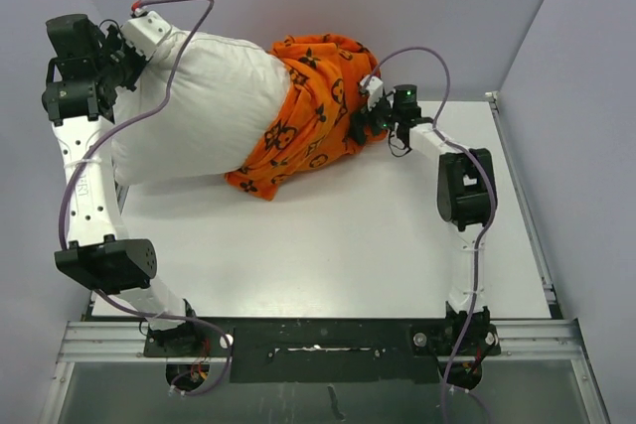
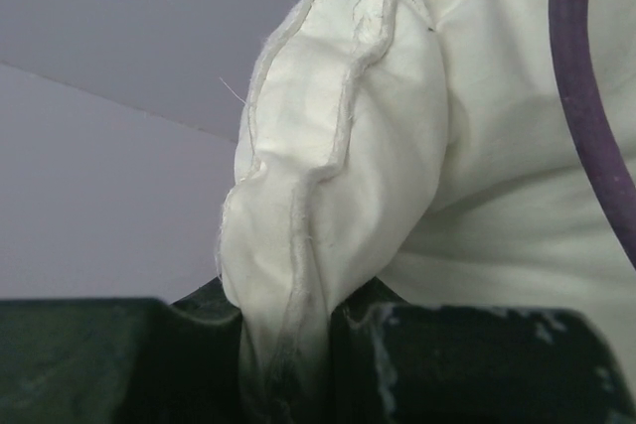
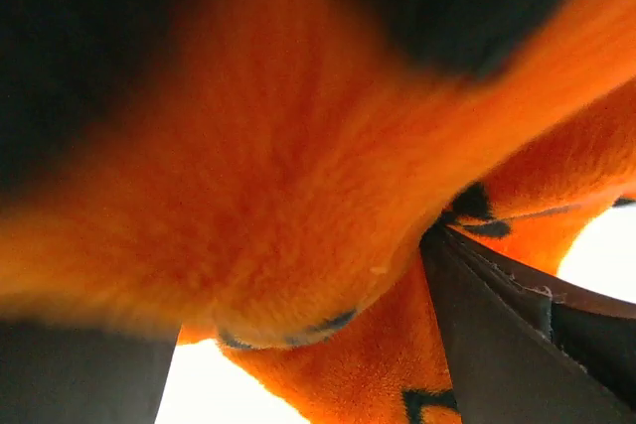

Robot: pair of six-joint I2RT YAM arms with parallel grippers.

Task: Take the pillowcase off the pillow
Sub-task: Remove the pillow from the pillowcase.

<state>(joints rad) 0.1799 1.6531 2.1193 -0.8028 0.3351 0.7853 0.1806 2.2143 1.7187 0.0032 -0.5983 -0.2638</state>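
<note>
Now, far left, left gripper (image 1: pixel 132 55): clenched on the upper left corner of the pillow; the left wrist view shows the seamed white corner pinched between the two dark fingers (image 2: pixel 437 364).
Left to centre, pillow (image 1: pixel 199 106): plump and white, its left end held up well above the table (image 1: pixel 348 245), sloping down to the right, mostly bare.
Centre right, pillowcase (image 1: pixel 318 111): orange plush with black motifs, bunched over the right end of the pillow only, with a loose fold spilling onto the table in front.
Right, right gripper (image 1: pixel 370 114): pressed against the right edge of the orange bunch, jaws spread wide and gripping nothing; in the right wrist view, blurred orange plush fills the space between the fingers (image 3: pixel 497 345).
Step in hand: probably the last stretch of stripping, with the left arm anchoring the pillow and the right arm set to take a fresh hold on the cover.
Next move calls for: closing the right fingers on plush alone, not on the pillow beneath, then drawing it rightward while the left grip holds firm.
</note>
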